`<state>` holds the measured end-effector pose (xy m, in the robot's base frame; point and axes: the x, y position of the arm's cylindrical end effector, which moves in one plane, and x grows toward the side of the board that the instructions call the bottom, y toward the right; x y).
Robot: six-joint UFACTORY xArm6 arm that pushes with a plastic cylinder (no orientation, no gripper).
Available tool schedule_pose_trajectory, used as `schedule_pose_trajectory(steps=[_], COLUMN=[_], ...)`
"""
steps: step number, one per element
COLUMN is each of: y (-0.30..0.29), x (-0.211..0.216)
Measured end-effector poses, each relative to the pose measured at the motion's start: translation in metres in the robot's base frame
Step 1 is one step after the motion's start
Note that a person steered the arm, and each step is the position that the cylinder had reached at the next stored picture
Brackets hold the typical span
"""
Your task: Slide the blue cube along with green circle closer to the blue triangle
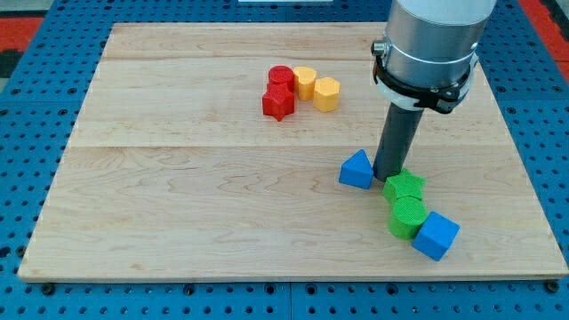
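blue cube (436,236) sits at lower right of the wooden counter (178,204), touching green circle (408,217). blue triangle (357,170) just left of my tip (387,176). green star (404,187) beside tip. no jaws, bare rod.

No readable text, labels, brands, nos. or signs anywhere. Wooden board (178,178): plain grain, no markings. Blocks: plain colours, no print. Arm housing (431,36): grey, no logo legible. Blue pegboard (36,293) round board: holes only, no lettering.
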<state>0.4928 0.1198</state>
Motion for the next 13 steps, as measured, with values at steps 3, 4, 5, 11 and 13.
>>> schedule_pose_trajectory(steps=[3,4,5,11,13], y=[0.169,0.134,0.075,-0.051,-0.020], x=[0.124,0.124,0.106,0.097,0.078])
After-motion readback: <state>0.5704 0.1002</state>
